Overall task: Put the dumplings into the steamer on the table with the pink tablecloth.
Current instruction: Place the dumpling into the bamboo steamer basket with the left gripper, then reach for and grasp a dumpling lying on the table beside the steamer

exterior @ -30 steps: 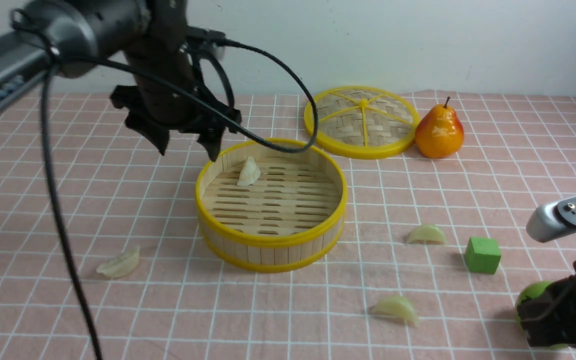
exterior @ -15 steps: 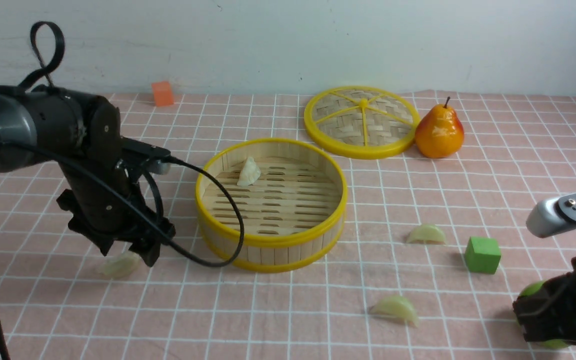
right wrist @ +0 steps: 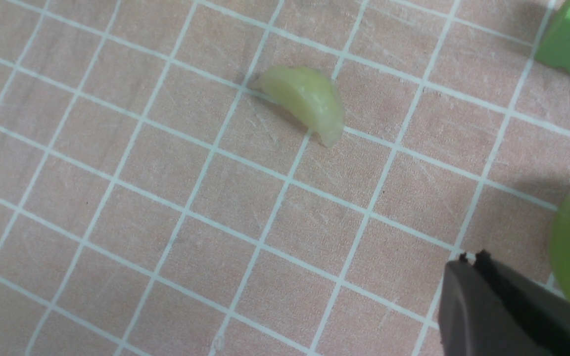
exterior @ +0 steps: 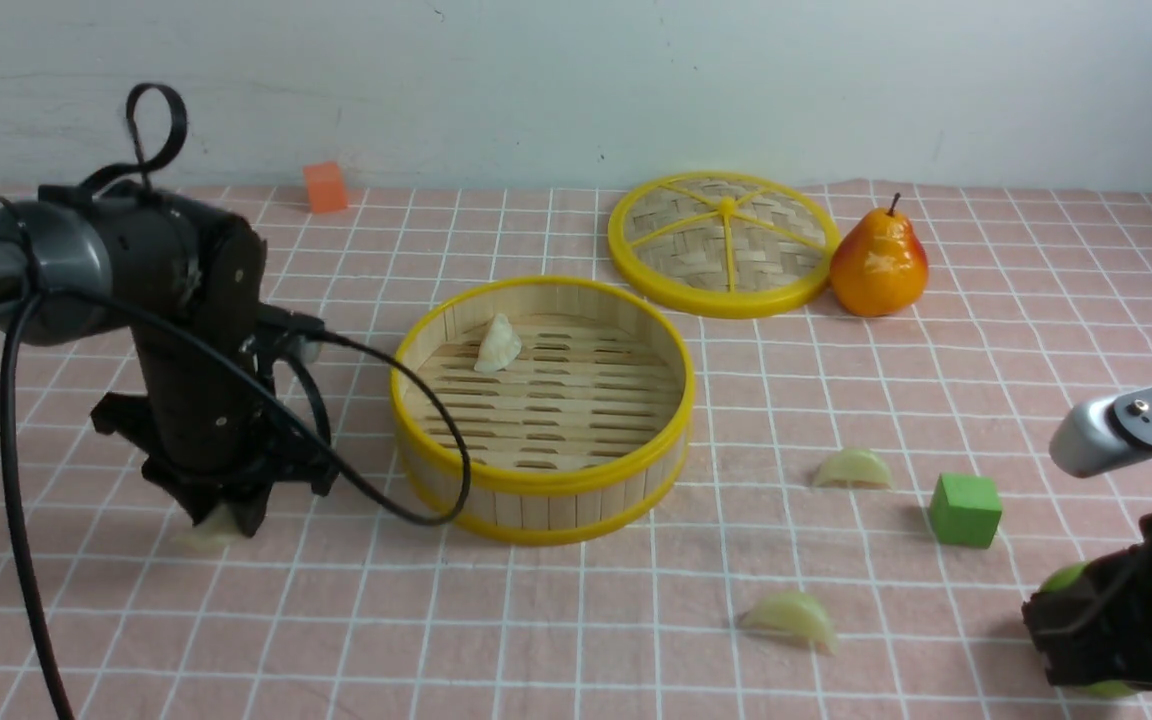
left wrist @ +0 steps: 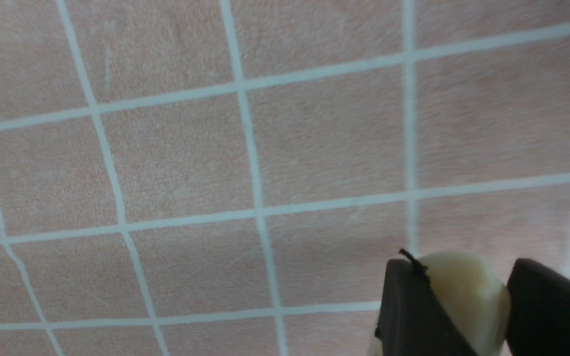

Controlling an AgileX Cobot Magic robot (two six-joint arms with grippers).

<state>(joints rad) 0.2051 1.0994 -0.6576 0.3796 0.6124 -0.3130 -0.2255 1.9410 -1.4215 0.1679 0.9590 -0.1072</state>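
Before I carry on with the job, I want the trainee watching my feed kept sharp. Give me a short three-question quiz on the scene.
1. True or false: one dumpling lies inside the steamer.
2. Multiple choice: which thing stands right beside the woven lid?
a) the green cube
b) the pear
c) the orange block
3. Fill in the blank: the left arm's jaws are around a ____, while the right arm's jaws are shut.

Key: 1. true; 2. b, the pear; 3. dumpling.
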